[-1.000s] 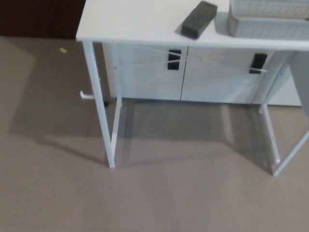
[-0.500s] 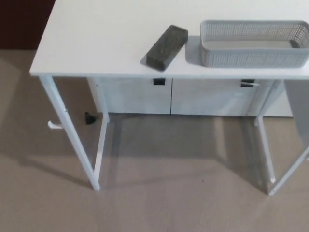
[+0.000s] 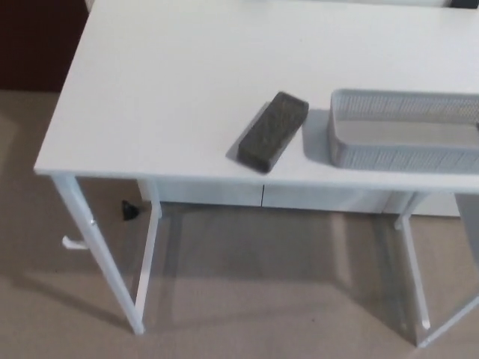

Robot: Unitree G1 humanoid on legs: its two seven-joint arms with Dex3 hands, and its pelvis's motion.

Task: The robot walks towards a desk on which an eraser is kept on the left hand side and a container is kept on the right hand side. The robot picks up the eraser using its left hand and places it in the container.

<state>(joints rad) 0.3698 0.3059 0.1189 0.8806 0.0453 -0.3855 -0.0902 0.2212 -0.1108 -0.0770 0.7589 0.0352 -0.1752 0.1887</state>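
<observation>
Eraser (image 3: 272, 131) lies flat on the white bench (image 3: 165, 97), dark grey and block-shaped, set diagonally with one end toward the near edge and the other pointing far-right; it sits near the bench's near edge, roughly mid-width in the picture; its near end stops short of the edge. Container (image 3: 408, 139) stands just to the right of the eraser, a grey mesh-walled basket, low and rectangular, long side running left-right; a narrow strip of bare benchtop shows between the two, so they look apart, not touching; the container's right end is cut off by the picture edge; its inside looks empty, though the far right part is out of view. Bench has thin white legs (image 3: 142, 277) on the near left and near right; below and behind it a white cabinet front (image 3: 262, 196) shows as a narrow band. Floor (image 3: 262, 299) is beige carpet; a small black object (image 3: 131, 211) sits on it behind the left legs, too small to identify. Dark panel (image 3: 37, 45) fills the far left corner. Neither robot hand shows in the picture, so nothing can be said about the fingers; eraser is not held.
</observation>
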